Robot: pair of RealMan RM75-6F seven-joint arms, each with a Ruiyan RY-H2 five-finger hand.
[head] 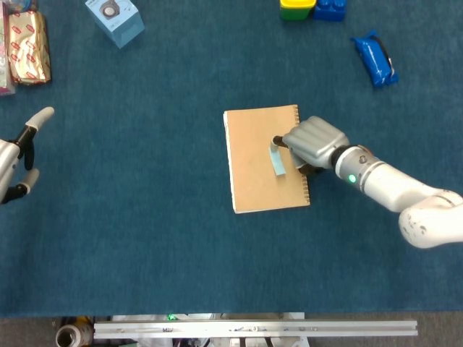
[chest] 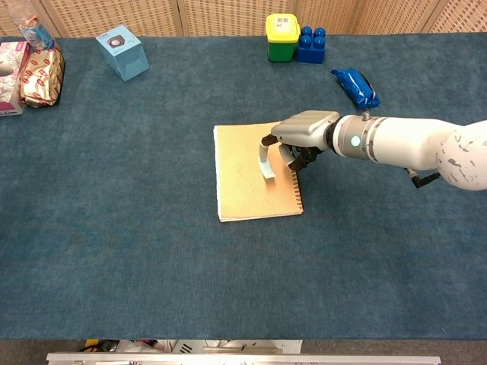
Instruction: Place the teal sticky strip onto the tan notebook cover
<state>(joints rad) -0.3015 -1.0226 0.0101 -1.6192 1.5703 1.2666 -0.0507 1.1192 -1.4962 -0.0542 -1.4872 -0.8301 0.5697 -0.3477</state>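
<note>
So the tan spiral-bound notebook [head: 265, 159] is lying flat pretty much dead centre of the frame on the dark teal carpeted worktop [head: 145, 217], spiral binding along its right edge. The right hand [head: 312, 141] comes in from the right side of the picture on its white arm and sits over that spiral edge, knuckles up. Its fingers [chest: 266, 141] are curled down, with the top end of the teal sticky strip [head: 277, 160] clinging to one fingertip. The strip hangs down from that fingertip and its lower end reaches the notebook cover, right of the cover's middle (whether it's actually stuck down or just brushing the surface, I can't tell from either view).

The left hand [head: 18, 155] is way over at the left edge of the head view, well apart from everything, fingers spread and holding nothing. It doesn't show in the chest view.

Other stuff around the edges: a light blue box [chest: 122, 52] at upper left, some red-and-gold snack packs [chest: 42, 76] in the far upper left corner, a yellow-and-green tub [chest: 281, 36] with blue building blocks [chest: 310, 45] just beside it at the top centre, and a blue foil packet [chest: 355, 87] at upper right.
</note>
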